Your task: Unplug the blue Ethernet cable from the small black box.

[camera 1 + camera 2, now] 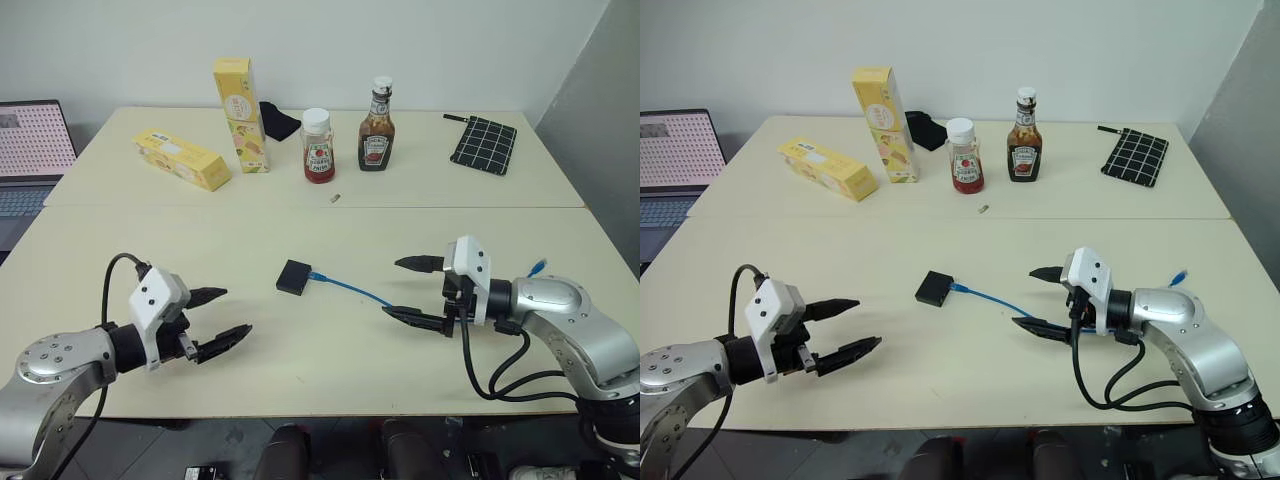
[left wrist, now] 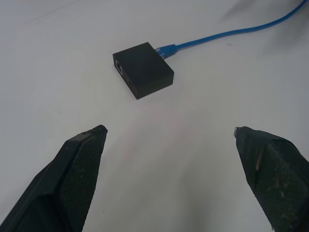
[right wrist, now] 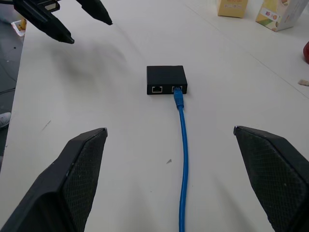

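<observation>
Box (image 1: 294, 276) sits mid-frame, cable (image 1: 350, 288) still plugged in, trailing right. Both grippers, L (image 1: 218, 320) & R (image 1: 412, 289), gape empty. We pin box w/ L, pinch plug w/ R, pull straight.

The small matte black flat plastic box (image 1: 293, 276) is positioned near the middle of the pale rectangular table (image 1: 300, 360). The thin bright blue Ethernet cable (image 1: 350, 288) is plugged into the box's right side and is routed rightward across the table, under the right gripper (image 1: 412, 289); its free end (image 1: 538, 266) is located near the right edge. The left gripper (image 1: 220, 318) is held over the table to the left of the box, well apart from it. Behind the box, along the far half of the table, the following are arranged from left to right: a lying yellow cardboard carton (image 1: 182, 159), an upright yellow cardboard carton (image 1: 240, 114), a crumpled plain black cloth (image 1: 278, 121) behind it, a short red sauce bottle (image 1: 318, 146), a tall brown sauce bottle (image 1: 377, 127) and a black grid-patterned cloth (image 1: 483, 142). An open laptop (image 1: 30, 150) is located beyond the table's left edge.
</observation>
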### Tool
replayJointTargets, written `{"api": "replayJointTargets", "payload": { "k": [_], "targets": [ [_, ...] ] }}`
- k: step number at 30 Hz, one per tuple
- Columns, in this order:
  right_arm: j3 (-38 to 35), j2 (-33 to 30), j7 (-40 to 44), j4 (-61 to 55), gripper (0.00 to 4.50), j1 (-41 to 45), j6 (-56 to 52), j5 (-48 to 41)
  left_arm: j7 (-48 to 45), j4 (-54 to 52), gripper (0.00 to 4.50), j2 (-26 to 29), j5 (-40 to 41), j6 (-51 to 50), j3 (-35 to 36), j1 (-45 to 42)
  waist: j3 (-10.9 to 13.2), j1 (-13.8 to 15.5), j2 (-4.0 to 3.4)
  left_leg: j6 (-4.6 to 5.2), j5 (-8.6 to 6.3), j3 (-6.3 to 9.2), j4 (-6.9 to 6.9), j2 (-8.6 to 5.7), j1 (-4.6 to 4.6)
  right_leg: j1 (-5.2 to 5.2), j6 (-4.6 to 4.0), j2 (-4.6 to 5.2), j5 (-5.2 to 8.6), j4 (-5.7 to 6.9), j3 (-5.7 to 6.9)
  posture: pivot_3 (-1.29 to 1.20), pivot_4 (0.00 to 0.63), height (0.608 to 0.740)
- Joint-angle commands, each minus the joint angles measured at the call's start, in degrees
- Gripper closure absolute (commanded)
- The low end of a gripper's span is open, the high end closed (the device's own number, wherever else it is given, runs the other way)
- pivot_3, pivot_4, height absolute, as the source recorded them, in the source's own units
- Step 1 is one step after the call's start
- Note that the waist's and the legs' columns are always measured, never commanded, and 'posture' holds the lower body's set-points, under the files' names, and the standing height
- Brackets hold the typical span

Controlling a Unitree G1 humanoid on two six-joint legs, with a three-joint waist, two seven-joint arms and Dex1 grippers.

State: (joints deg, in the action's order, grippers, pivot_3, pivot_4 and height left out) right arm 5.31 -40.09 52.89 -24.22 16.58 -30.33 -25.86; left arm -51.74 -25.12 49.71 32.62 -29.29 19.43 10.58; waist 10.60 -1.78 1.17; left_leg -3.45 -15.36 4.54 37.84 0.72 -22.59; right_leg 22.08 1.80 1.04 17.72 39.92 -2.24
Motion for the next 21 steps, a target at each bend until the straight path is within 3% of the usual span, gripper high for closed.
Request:
{"api": "replayJointTargets", "payload": {
  "k": [1, 14, 21],
  "targets": [
    [-1.38, -0.51, 0.5, -0.63, 0.05, 0.2, 1.56, 0.04, -1.2, -1.63, 0.0, -0.54, -0.25, 3.16, 1.26, 0.01, 0.0, 0.01, 0.0, 0.0, 0.0, 0.0, 0.0, 0.0, 0.0, 0.0, 0.0, 0.0, 0.0, 0.0, 0.0, 0.0, 0.15, 0.74],
    [0.91, 0.51, -0.78, -1.0, 0.05, -0.36, 1.06, 1.28, 1.31, -3.18, 0.0, -0.62, 0.67, -0.19, 1.34, -0.19, 0.0, 0.01, 0.0, 0.0, 0.0, 0.01, 0.0, 0.0, -0.01, 0.0, 0.0, 0.0, 0.0, 0.0, 0.0, 0.0, 0.15, 0.74],
    [8.07, 7.25, -4.89, 4.97, 0.05, 4.76, 1.62, 7.37, -2.41, 0.46, 0.0, -0.4, -1.59, 5.45, 0.87, -0.81, 0.0, -0.1, 0.0, 0.0, 0.0, -0.01, 0.0, 0.01, 0.02, 0.01, 0.0, 0.0, 0.0, 0.02, -0.01, 0.0, 0.15, 0.74]
  ]
}}
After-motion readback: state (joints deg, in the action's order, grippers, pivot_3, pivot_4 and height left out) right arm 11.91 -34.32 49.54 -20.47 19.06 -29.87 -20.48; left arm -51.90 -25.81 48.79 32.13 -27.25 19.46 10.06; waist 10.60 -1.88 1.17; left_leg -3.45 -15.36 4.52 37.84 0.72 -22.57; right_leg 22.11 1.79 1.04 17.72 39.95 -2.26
